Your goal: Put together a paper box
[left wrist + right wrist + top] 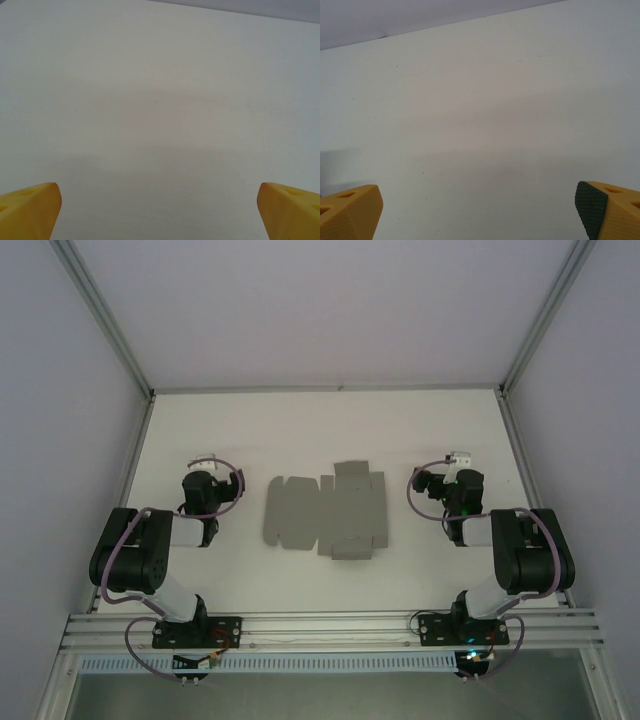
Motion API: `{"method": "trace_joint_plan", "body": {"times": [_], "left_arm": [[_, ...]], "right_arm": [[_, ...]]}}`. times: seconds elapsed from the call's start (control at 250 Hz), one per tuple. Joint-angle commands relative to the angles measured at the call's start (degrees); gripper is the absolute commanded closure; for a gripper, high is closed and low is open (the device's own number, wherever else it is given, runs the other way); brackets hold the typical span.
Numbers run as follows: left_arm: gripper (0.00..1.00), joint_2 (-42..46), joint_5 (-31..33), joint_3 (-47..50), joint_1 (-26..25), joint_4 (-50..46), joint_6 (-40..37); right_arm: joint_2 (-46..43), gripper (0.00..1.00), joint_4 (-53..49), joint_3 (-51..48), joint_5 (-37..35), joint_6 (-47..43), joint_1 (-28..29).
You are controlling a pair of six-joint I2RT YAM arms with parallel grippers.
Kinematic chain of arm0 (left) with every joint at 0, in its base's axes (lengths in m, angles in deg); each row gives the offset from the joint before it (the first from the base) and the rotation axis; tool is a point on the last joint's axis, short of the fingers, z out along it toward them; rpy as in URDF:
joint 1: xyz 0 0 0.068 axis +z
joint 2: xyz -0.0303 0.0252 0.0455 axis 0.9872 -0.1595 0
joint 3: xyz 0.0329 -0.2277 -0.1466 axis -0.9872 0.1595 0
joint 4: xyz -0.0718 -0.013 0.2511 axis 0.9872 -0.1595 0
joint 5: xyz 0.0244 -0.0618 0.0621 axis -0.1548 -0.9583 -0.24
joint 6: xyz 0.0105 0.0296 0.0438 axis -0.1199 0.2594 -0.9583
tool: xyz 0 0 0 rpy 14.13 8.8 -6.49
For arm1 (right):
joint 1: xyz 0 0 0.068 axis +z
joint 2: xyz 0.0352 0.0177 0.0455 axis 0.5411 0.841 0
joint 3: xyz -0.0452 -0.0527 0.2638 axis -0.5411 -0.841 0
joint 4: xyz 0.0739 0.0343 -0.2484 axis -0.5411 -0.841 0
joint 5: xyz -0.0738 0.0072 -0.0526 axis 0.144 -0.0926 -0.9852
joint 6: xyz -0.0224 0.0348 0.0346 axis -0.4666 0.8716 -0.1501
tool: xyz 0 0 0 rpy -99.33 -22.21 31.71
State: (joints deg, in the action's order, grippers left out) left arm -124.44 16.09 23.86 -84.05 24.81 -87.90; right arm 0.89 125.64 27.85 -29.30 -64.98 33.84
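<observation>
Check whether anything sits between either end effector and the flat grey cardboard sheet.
Nothing visible does. The paper box sheet lies flat on the table between the two arms, with plain white surface on both sides of it. The left end effector and right end effector are both open, holding nothing.

Flat paper box (325,512) sits in the middle of the desk (300,430), open desk all round it. Bare surface ahead of the left fingers (30,212) and right fingers (350,212), both spread wide. Walls (60,390) box in the sides.
</observation>
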Motion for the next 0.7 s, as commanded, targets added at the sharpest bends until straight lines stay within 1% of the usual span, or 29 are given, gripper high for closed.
{"method": "trace_joint_plan", "body": {"times": [0.0,0.1,0.164,0.216,0.303,0.347,0.435,0.515,0.579,0.627,0.699], "left_arm": [[0.0,0.0,-0.5,0.1,0.0,1.8,-1.0],[0.0,0.1,-0.6,0.1,0.0,1.7,-1.1],[0.0,0.2,-1.0,0.1,0.0,1.9,-1.2],[0.0,1.4,-1.0,-1.2,0.0,-1.4,-1.1],[0.0,6.0,1.8,-5.3,0.0,-12.9,0.0],[0.0,8.1,2.8,-6.8,0.0,-16.7,0.1],[0.0,12.8,6.3,-10.7,0.1,-26.7,4.6],[0.0,16.6,1.0,-15.2,-0.2,-36.1,9.5],[0.0,18.6,-3.7,-18.6,-0.8,-43.8,14.7],[0.0,19.8,-4.6,-20.4,-2.2,-49.0,17.5],[0.0,20.7,-6.2,-20.8,-4.8,-53.0,20.3]], "right_arm": [[0.0,0.0,1.9,0.9,0.3,0.8,-0.2],[-0.5,0.0,1.2,1.3,0.6,0.6,-0.2],[-2.6,0.0,-4.1,3.4,1.8,0.1,-0.2],[-5.3,0.0,-10.7,5.8,2.5,-0.4,-0.2],[-8.9,0.0,-20.6,9.4,0.7,1.0,-0.2],[-10.7,0.0,-25.1,11.1,0.2,2.7,-0.2],[-14.4,0.0,-31.6,13.6,2.5,6.9,0.0],[-17.1,0.0,-39.9,17.1,3.7,11.4,1.8],[-18.0,0.02,-50.6,21.9,4.2,13.4,5.1],[-18.1,0.05,-57.8,25.2,4.4,14.0,8.6],[-17.1,0.1,-66.4,28.9,4.9,15.2,14.3]]}}
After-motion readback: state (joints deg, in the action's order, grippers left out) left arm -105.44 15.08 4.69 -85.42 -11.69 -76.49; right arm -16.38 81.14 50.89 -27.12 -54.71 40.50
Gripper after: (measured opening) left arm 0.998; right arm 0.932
